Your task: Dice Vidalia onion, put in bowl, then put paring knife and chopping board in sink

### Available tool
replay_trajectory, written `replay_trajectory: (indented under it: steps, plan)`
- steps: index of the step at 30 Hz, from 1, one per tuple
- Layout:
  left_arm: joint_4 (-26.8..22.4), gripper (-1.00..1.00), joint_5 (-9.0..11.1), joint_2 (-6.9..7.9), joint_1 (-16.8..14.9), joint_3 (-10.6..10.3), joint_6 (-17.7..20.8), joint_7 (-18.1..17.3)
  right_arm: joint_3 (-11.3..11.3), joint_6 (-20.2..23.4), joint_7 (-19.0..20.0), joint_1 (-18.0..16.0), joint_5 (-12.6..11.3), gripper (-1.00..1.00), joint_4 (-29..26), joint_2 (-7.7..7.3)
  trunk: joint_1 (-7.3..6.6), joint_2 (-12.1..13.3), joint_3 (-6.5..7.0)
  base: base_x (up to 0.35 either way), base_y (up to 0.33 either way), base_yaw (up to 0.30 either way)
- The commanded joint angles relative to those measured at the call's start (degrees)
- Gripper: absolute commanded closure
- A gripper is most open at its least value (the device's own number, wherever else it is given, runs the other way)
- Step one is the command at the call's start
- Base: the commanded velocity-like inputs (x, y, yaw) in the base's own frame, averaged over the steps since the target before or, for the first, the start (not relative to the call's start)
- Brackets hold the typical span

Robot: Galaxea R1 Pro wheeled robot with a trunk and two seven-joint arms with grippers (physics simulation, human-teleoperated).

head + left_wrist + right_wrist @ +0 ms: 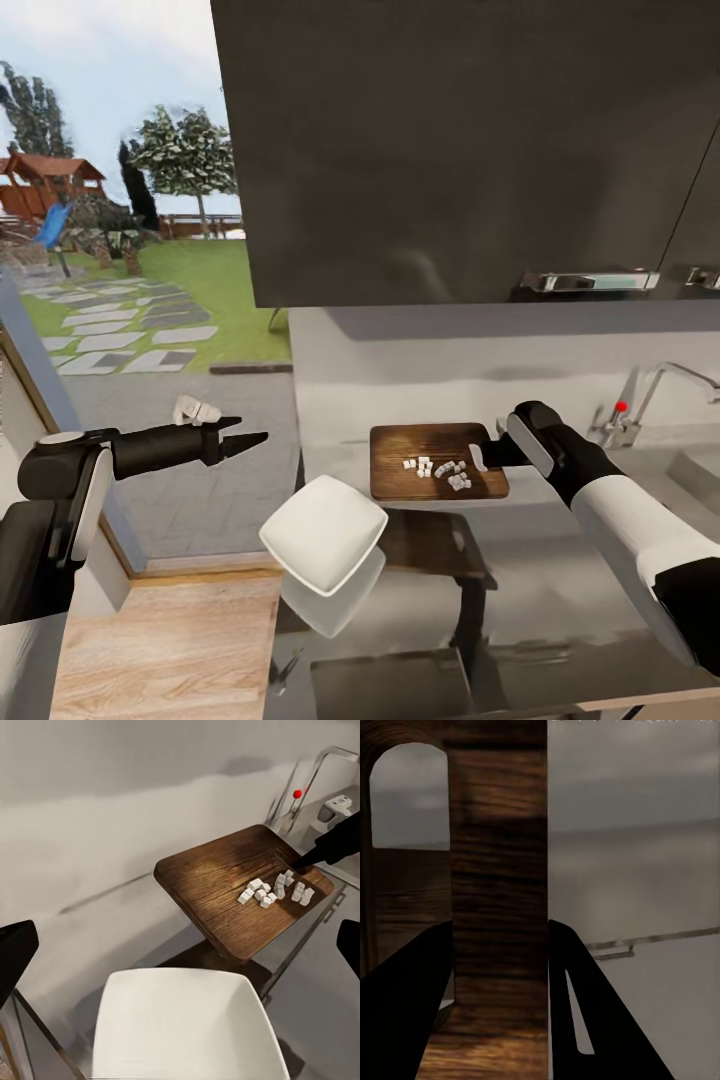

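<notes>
Daylight from the garden window falls at the far left, where the left gripper [252,438] hangs over the floor beside the long grey glossy bench [560,590], its dark fingers [243,440] spread wide apart with nothing between them, so they look open and empty. Next comes the shallow glossy white squarish bowl [323,533], which sits at the bench's near-left end, just beside and in front of the board. Past it, the rectangular brown wooden chopping board [430,455] appears lifted a little above the bench, judging by the shadow under it, and it carries the small white onion cubes [440,471] in a loose cluster toward its right half. At that right edge the right gripper [490,455] grasps the board: in the right wrist view its two black fingers [412,1005] straddle the wood beside the slot-shaped handle hole [409,795]. Farthest right stand the chrome tap with the red dot [622,415] and the stainless-steel sink [690,470]. The paring knife I cannot make out. The step in hand seems to be tipping the dice into the bowl; doing it well means keeping the board level while carrying it over the bowl, then tilting slowly toward the bowl's middle so no cubes spill.
</notes>
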Motion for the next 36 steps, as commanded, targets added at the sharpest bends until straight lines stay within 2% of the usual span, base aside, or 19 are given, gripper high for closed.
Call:
replay_trajectory:
  steps: [1, 26, 28, 36]
  plan:
    - [0.0, -1.00, 0.1, -0.01, -0.1, 0.0, 0.5, -0.2, 0.4, 0.1, -0.6, -0.1, -0.7, 1.00, -0.1, -0.07, 0.04, -0.1, -0.14, 0.000, 0.000, 0.091]
    - [0.0, -1.00, 0.1, -0.01, -0.1, 0.0, 0.5, -0.2, 0.4, 0.1, -0.5, -0.1, -0.8, 1.00, -0.1, 0.09, 0.04, -0.1, -0.14, 0.000, 0.000, 0.140]
    - [0.0, -1.00, 0.1, -0.01, -0.1, 0.0, 0.5, -0.2, 0.4, 0.2, -0.6, -0.1, -0.7, 1.00, -0.1, 0.81, 0.04, -0.1, -0.14, 0.000, 0.000, 0.145]
    - [0.0, -1.00, 0.1, 0.08, -0.1, 0.1, 0.5, -0.2, 0.4, 0.2, -0.6, -0.1, -0.7, 1.00, -0.1, 1.39, 0.04, -0.1, -0.14, 0.000, 0.000, 0.145]
